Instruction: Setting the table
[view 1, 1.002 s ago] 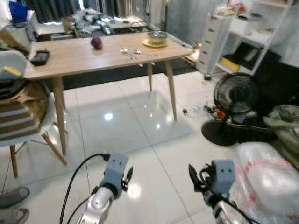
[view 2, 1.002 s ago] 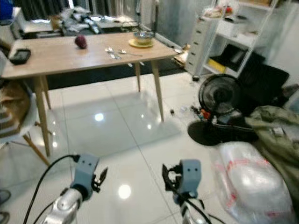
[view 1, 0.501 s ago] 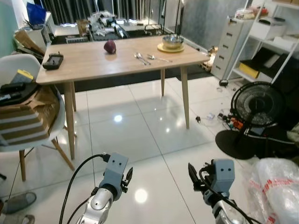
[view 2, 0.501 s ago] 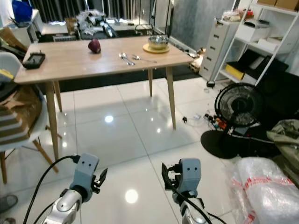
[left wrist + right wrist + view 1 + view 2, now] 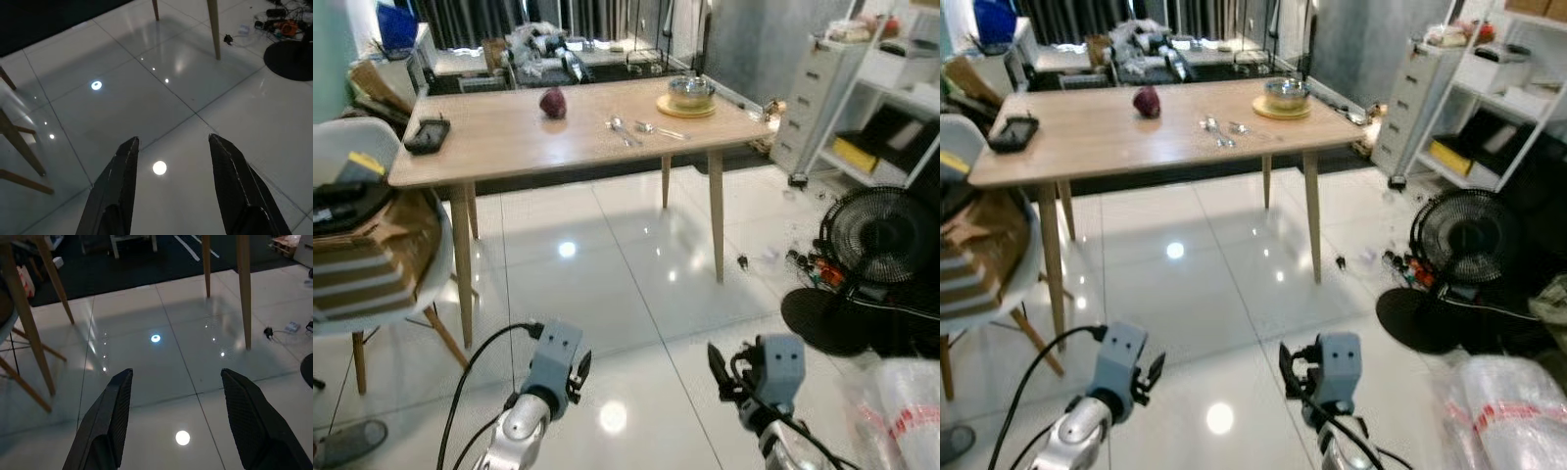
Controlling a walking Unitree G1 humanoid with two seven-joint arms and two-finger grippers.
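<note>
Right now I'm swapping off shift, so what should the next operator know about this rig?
Left gripper: open, holding nothing, low over the white floor. Right gripper: the same.
Wooden table stands ahead, out of reach. On it: metal bowl on a yellow plate at the far right corner, spoons mid-table, a dark red fruit, a black device at the left end.
Done: nothing handled.
Left: walk up, then lay out the settings.

Head views bright, evenly lit, slightly soft throughout. Ceiling lights give round glare spots on the glossy floor tiles (image 5: pixel 607 294). Soft shadow under the worktop (image 5: pixel 509 137). Wrist views much dimmer, greyish; the black fingers (image 5: pixel 117 191) close to the lens, reasonably sharp.
</note>
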